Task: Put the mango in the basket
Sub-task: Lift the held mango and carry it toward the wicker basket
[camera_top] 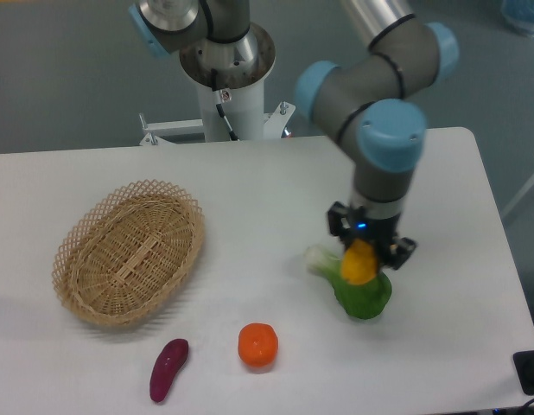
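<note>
The hand (364, 251) points straight down over the right half of the white desk (276, 181), its two dark fingers pinching the mango (359, 263) between them; the fruit hangs yellow shading to orange below the wrist, clear of the desk surface as far as the view shows; it sits in front of the leafy green vegetable (360, 290), overlapping that vegetable's upper leaves, and whether the two touch cannot be told from this angle; the vegetable lies with its pale stalk end toward 10 o'clock and its dark green leaves toward 4 o'clock.

The basket (73, 256) rests well apart at 9 o'clock from the hand, on the left side of the desk; it is an oval of light tan wicker with an open lattice rim, its long axis running from 7 o'clock to 1 o'clock; nothing is seen inside it.

A round orange fruit (257, 344) sits near the front edge at 7 o'clock from the hand; a dark purple sweet potato (168, 369) lies just to the left of it, below the basket; the arm's grey base column (225, 78) stands behind the desk at 11 o'clock.
</note>
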Controlling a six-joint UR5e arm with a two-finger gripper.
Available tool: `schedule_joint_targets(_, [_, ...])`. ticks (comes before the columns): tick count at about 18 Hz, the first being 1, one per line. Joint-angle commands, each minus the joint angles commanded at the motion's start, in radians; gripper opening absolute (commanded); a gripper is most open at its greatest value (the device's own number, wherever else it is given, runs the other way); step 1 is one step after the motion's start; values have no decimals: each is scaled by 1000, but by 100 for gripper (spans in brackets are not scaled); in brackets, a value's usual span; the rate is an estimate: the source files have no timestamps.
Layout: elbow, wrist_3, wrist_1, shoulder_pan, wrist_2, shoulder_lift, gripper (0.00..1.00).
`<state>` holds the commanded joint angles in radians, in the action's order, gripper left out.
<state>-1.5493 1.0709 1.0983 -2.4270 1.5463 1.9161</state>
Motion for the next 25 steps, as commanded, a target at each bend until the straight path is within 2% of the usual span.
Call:
schedule_joint_targets(2, [-11,-15,-5,29,-21,-6,27])
schedule_joint_targets(4, [-60,-31,-8,42,-21,-25,27])
schedule_joint_targets(5, [-92,-37,-14,55,-23,-54,27])
schedule_joint_targets(9, [-146,-39,-32,83,-58,-98,27])
schedule_joint_targets(20, [-152,-65,-32,135,-41,-89,26])
schedule_joint_targets(25, [-170,-144,-29,198,-41,-97,26])
